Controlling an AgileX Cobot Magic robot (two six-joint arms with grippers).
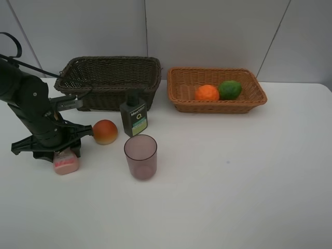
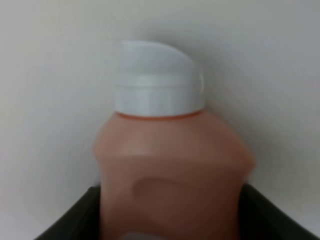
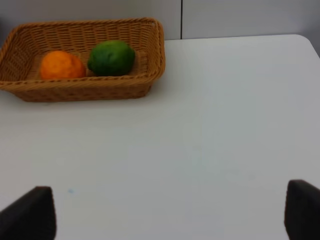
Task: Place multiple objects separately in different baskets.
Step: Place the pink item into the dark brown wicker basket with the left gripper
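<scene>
Exterior high shows the white tabletop (image 1: 244, 187) with the dark brown basket (image 1: 109, 96) at the back left and the tan basket (image 1: 218, 108) to its right. Before the dark one stand the purple-tinted cup (image 1: 140, 156) and the dark green bottle (image 1: 134, 117), with the peach (image 1: 105, 131) just left of it; the mandarin (image 1: 207, 93) and lime (image 1: 229, 89) sit side by side in the tan basket. At far left the pink bottle (image 2: 170, 160) rests on the tabletop, clamped by the left gripper (image 2: 170, 220), while the right gripper (image 3: 170, 217) hangs spread wide, holding nothing.

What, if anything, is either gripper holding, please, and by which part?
The left gripper grips the pink bottle by the middle of its body; the right gripper holds nothing.
</scene>
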